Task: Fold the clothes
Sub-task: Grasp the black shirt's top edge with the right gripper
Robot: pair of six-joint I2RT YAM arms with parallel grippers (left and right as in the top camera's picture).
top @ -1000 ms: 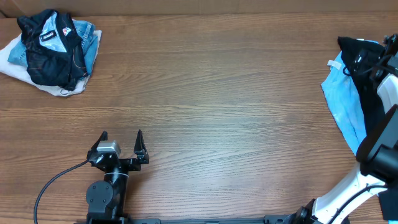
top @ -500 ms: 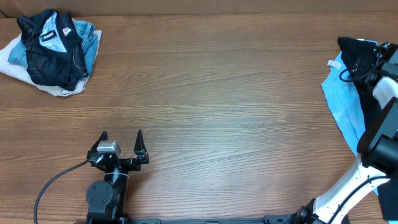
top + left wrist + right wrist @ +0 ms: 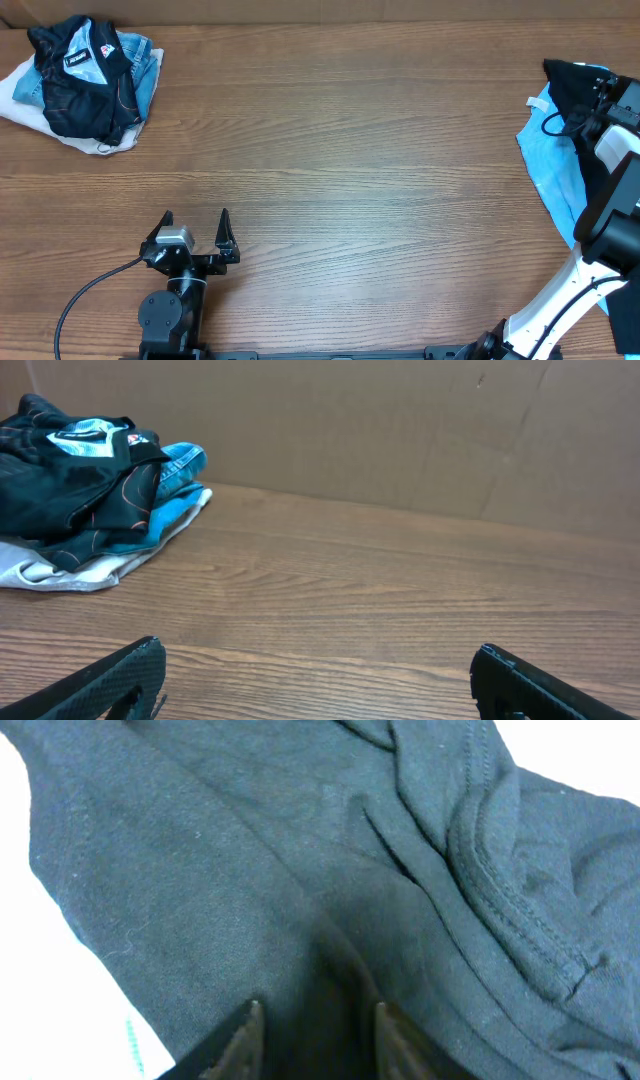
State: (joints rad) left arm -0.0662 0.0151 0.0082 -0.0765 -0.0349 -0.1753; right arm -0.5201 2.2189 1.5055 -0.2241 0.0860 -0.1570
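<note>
The clothes, a black T-shirt [image 3: 566, 84], lie bunched at the table's far right edge on top of a light blue garment. My right gripper [image 3: 592, 108] is down on the shirt, mostly hidden under its own wrist in the overhead view. In the right wrist view the black fabric [image 3: 300, 850] fills the frame, and the right gripper [image 3: 316, 1012], part open, has its two fingertips [image 3: 254, 1015] apart against it. A stitched hem [image 3: 510, 890] runs at the upper right. My left gripper [image 3: 195, 216] rests near the front left, open and empty, also in the left wrist view [image 3: 318, 653].
A dark jacket with a logo patch [image 3: 85, 75] lies on blue and white garments at the far left corner, also in the left wrist view [image 3: 70, 470]. A light blue T-shirt [image 3: 552, 160] lies under the black one. A cardboard wall [image 3: 400, 430] lines the back.
The right gripper's jaws have partly closed over the black T-shirt, and its wrist has shifted slightly over the pile. The left arm has not moved.
</note>
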